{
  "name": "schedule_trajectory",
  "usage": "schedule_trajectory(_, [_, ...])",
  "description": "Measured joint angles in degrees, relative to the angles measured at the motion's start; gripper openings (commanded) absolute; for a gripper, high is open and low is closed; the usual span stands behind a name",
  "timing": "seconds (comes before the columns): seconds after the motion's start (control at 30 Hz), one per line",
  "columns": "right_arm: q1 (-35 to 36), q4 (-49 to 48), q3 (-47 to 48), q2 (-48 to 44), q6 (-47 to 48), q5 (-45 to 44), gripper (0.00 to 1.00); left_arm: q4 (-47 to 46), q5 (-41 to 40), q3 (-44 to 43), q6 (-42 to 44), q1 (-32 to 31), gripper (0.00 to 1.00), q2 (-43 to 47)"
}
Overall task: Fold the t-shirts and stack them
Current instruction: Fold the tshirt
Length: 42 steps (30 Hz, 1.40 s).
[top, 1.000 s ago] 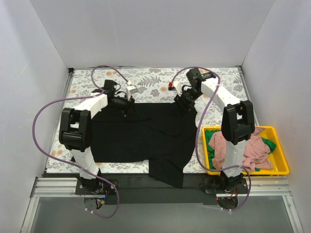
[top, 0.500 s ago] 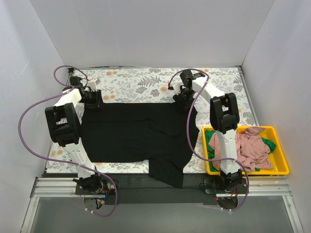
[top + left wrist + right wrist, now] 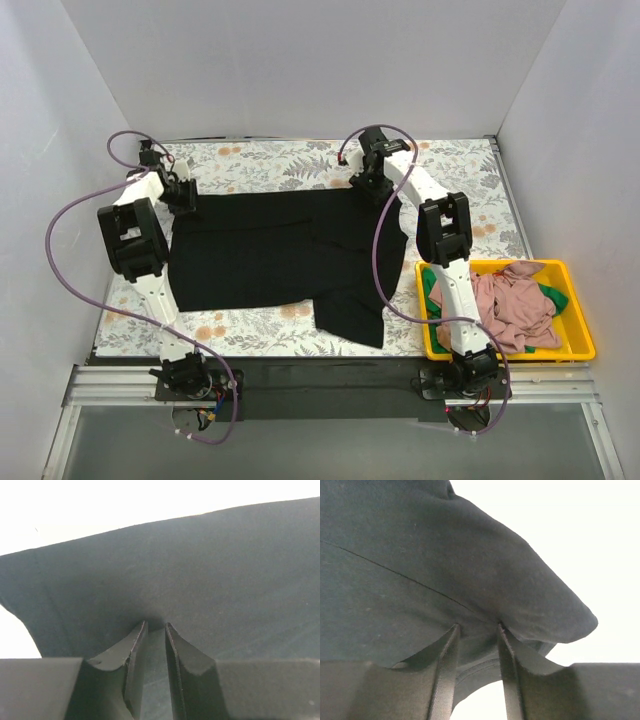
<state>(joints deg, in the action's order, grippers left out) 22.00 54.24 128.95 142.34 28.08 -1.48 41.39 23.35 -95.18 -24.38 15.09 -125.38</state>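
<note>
black t-shirt (image 3: 270, 250) spread out; L gripper (image 3: 156, 625), R gripper (image 3: 478, 626) clamp far edge

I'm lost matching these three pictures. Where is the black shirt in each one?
Top view: black shirt spread across the middle.
Left wrist view: fills most of the frame.
Right wrist view: fills the upper left.
Shared landmark: its far edge, pinched by the left end effector and right end effector.

Matt black cloth t-shirt (image 3: 270, 250), seemingly plastic bin (image 3: 582, 335)
</note>
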Motion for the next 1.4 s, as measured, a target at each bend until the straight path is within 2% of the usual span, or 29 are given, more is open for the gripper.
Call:
schedule_trajectory(0.17, [0.2, -7.5, 3.4, 2.4, 1.3, -4.0, 0.61, 0.0, 0.7, -12.5, -0.9, 0.0, 0.24, -7.9])
schedule_trajectory(0.2, [0.2, -9.1, 3.4, 2.4, 1.7, -4.7, 0.63, -0.4, 1.0, -14.2, -0.9, 0.0, 0.28, -9.0])
schedule_trajectory(0.23, [0.1, -12.3, 3.4, 2.4, 2.6, -6.2, 0.72, -0.8, 1.5, -15.1, -0.8, 0.0, 0.38, -9.5])
schedule_trajectory(0.27, [0.1, -12.5, 3.4, 2.4, 2.7, -6.3, 0.72, -1.0, 1.8, -15.7, -0.7, 0.1, 0.38, -9.9])
schedule_trajectory(0.3, [0.1, -13.5, 3.3, 2.1, 3.0, -6.3, 0.83, -1.0, 2.9, -15.8, -0.8, 0.2, 0.51, -9.8])
schedule_trajectory(0.37, [0.0, -15.3, 1.0, 0.0, 4.2, -5.0, 0.89, -0.6, 5.2, -15.7, -0.2, 0.3, 0.67, -8.9])
schedule_trajectory(0.4, [0.0, -15.5, -1.3, -2.2, 4.8, -4.1, 0.98, -0.4, 6.1, -15.1, 0.1, 0.4, 0.79, -7.9])
schedule_trajectory(0.43, [0.0, -15.3, -3.7, -4.6, 5.4, -3.0, 0.98, 0.0, 7.0, -14.3, 0.5, 0.5, 0.82, -6.5])
schedule_trajectory(0.57, [1.2, -13.5, -16.0, -20.9, 8.3, 2.6, 0.98, 3.5, 12.0, -9.1, 3.6, 1.5, 0.83, 4.4])
schedule_trajectory(0.67, [3.6, -10.9, -24.3, -33.7, 10.1, 6.8, 0.87, 8.6, 16.7, -7.1, 9.8, 3.7, 0.84, 13.1])
schedule_trajectory(0.7, [4.5, -9.7, -26.8, -37.3, 10.8, 8.2, 0.8, 10.8, 18.5, -6.4, 12.8, 4.9, 0.84, 15.9])
schedule_trajectory(0.83, [8.2, -5.7, -39.2, -47.2, 12.5, 13.7, 0.68, 21.3, 23.2, -2.4, 24.1, 10.9, 0.76, 23.5])
schedule_trajectory(0.97, [9.0, -1.4, -52.0, -48.9, 12.3, 15.9, 0.6, 28.8, 24.1, 5.9, 32.3, 16.0, 0.72, 25.2])
schedule_trajectory(1.07, [9.4, 0.4, -58.0, -49.0, 11.0, 16.6, 0.6, 30.4, 22.9, 15.2, 35.1, 16.9, 0.72, 27.1])
schedule_trajectory(1.23, [12.2, -0.7, -62.2, -50.2, 7.7, 16.9, 0.61, 29.4, 20.0, 25.6, 36.4, 16.5, 0.72, 35.6])
schedule_trajectory(1.4, [15.6, -5.4, -64.1, -50.3, 4.0, 16.2, 0.6, 27.7, 17.7, 26.8, 37.6, 16.4, 0.7, 38.8])
